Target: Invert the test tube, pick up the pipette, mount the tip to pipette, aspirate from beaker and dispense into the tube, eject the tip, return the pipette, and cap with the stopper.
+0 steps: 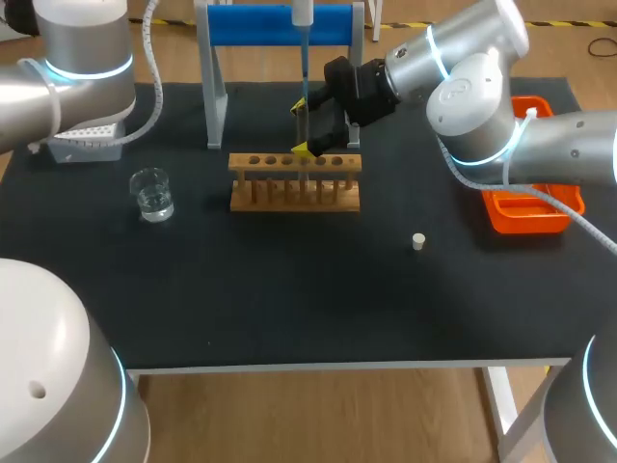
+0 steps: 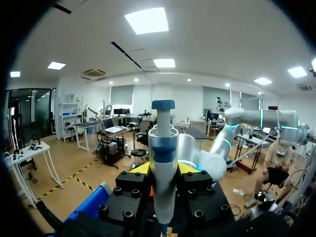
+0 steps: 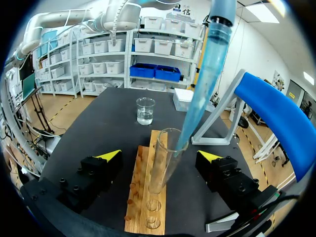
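Right now the left gripper (image 2: 163,170) is clenching the pipette (image 2: 163,148) around its barrel, both yellow-tipped fingers pressing it from either side. The right gripper (image 3: 160,157) is standing released, its fingers spread wide on either side of the test tube (image 3: 167,148) without touching it. The tube is sitting upright in the wooden rack (image 3: 145,202) between those open fingers, and the blue tip (image 3: 205,79) is slanting down to its mouth, seemingly just inside the rim. The beaker (image 3: 145,109) is sitting ahead of the right gripper, beyond the rack. I judge this to be the dispensing step. With nothing steadying the tube, the slanted tip could be catching the glass rim and tilting or lifting the tube. Liquid could also be running down the outside if the tip is sitting short of the mouth. Only the right wrist view is showing how tip and mouth are meeting. The left wrist view is showing the grip on the barrel, but neither tube nor rack. The head view alone is showing the stopper (image 1: 418,241), which is lying on the bench (image 1: 289,289) well apart from both grippers and is not yet used.
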Controlling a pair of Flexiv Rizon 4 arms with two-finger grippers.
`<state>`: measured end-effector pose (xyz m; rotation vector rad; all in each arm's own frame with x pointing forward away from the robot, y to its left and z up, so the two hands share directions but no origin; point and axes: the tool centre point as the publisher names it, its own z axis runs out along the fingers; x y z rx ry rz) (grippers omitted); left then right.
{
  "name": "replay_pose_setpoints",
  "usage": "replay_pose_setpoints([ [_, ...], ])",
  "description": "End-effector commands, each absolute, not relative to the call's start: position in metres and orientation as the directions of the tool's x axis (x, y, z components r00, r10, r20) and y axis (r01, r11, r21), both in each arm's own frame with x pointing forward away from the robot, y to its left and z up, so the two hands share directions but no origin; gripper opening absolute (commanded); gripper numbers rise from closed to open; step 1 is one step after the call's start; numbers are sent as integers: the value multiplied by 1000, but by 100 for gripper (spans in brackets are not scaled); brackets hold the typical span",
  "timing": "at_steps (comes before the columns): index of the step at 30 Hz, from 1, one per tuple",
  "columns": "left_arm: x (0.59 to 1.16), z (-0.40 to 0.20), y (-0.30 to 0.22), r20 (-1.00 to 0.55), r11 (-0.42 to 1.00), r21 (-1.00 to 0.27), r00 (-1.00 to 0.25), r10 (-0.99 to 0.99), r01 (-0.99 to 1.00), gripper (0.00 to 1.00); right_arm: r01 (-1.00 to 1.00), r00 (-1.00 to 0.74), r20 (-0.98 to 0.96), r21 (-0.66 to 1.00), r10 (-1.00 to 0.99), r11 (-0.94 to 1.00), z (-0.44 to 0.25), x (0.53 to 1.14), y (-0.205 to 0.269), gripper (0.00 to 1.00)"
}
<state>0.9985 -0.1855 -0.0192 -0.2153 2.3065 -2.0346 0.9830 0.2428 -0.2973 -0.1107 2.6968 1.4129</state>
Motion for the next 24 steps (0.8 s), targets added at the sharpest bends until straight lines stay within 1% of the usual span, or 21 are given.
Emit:
replay_pose_setpoints([
  [1,997,-22,-186,49,119,-991,-990,-135,-65,0,-107,-993,-115,813,-23,572,-296,983,242,100],
  [17,990,-36,-178,64,144,-986,-987,-146,-86,0,-107,-993,-115,813,-23,572,-296,983,242,100],
  [24,992,-37,-176,34,147,-987,-987,-159,-57,0,-107,-993,-115,813,-23,572,-296,983,242,100],
])
